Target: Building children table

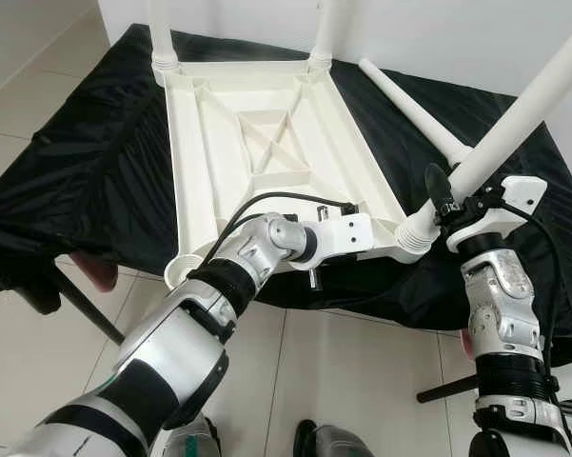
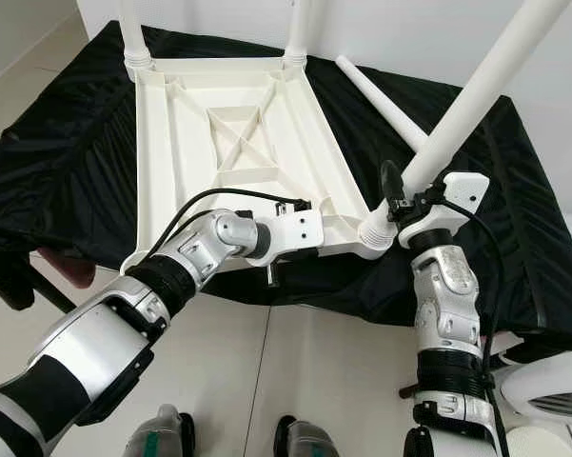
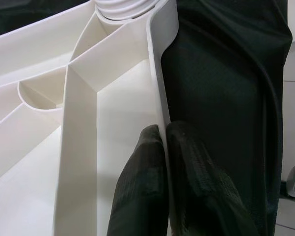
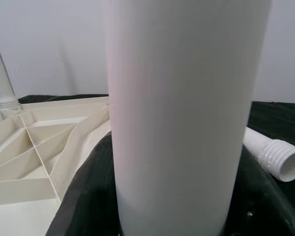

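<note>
— Where does the tabletop (image 1: 266, 143) sit?

— Upside down at the centre of the frame, ribs facing up, on the black cloth (image 1: 86, 162) that covers my work surface. Two legs (image 1: 162, 33) stand upright in its far corners along the top edge of the head views.

— And your left gripper (image 3: 159, 147)?

— It sits at the tabletop's near rim, lower centre of the frame. In the left wrist view my two black fingers (image 3: 142, 187) are pressed on the thin white rim wall, one on each side, pinching it.

— The right gripper (image 1: 449, 195)?

— Right of centre, at the tabletop's near right corner. It is clamped around a third leg (image 1: 533, 105), which slants up toward the upper right corner of the frame. The leg's threaded end meets the corner socket (image 1: 414, 233); I can't tell from these views how far in it is seated. In the right wrist view the leg runs as a broad white column through the middle, with my black fingers (image 4: 88, 196) curving on both sides of it.

— Anything else on the cloth?

— A fourth leg (image 1: 409, 105) lies loose on it, upper right of the tabletop, its threaded end pointing toward my right gripper. Pale floor tiles (image 1: 362, 381) show along the bottom of the frame.
</note>
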Available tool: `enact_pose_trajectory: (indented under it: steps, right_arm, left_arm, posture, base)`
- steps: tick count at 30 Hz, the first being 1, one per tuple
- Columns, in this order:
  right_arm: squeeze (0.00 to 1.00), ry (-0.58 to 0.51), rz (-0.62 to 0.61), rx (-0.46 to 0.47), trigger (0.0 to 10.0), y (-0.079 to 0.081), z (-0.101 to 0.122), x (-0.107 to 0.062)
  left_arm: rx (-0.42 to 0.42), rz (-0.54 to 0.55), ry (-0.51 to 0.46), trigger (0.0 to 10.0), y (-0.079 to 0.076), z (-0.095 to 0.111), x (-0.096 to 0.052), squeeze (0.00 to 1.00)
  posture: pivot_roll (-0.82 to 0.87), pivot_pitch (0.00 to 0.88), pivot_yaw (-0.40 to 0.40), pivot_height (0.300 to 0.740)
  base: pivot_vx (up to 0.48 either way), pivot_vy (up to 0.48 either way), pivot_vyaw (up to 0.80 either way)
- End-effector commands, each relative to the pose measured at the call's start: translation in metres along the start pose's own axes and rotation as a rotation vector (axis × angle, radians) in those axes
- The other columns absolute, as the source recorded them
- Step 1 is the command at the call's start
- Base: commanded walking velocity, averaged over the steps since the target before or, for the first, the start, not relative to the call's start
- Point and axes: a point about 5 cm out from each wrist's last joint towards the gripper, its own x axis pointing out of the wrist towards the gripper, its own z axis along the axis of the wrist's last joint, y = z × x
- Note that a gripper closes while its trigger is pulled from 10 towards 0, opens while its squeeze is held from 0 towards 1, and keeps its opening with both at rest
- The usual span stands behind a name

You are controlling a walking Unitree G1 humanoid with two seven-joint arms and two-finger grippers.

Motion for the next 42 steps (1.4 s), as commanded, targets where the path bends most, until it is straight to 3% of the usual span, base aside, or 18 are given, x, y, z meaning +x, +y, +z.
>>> enact_pose_trajectory:
  steps: [1, 29, 33, 42]
  right_arm:
    - [0.00, 0.156, -0.008, 0.053, 10.0, 0.014, -0.033, -0.010]
    - [0.00, 0.126, -0.284, -0.011, 10.0, 0.041, -0.024, 0.002]
    - [0.00, 0.126, -0.323, -0.005, 10.0, 0.042, -0.024, 0.003]
    - [0.00, 0.145, -0.531, -0.056, 10.0, 0.035, -0.025, 0.000]
  left_arm:
    - [-0.013, -0.022, 0.091, 10.0, -0.009, -0.018, 0.002, 0.00]
    - [-0.013, -0.019, 0.093, 10.0, -0.008, -0.017, 0.002, 0.00]
    - [-0.013, -0.019, 0.093, 10.0, -0.008, -0.017, 0.002, 0.00]
    - [-0.011, -0.016, 0.094, 10.0, -0.006, -0.017, 0.001, 0.00]
  posture:
    - [0.03, 0.090, -0.041, 0.740]
    - [0.04, 0.092, -0.047, 0.740]
    - [0.04, 0.092, -0.047, 0.740]
    - [0.04, 0.090, -0.050, 0.740]
  base:
    - [0.000, 0.000, 0.00]
    - [0.000, 0.000, 0.00]
    - [0.000, 0.000, 0.00]
    - [0.000, 0.000, 0.00]
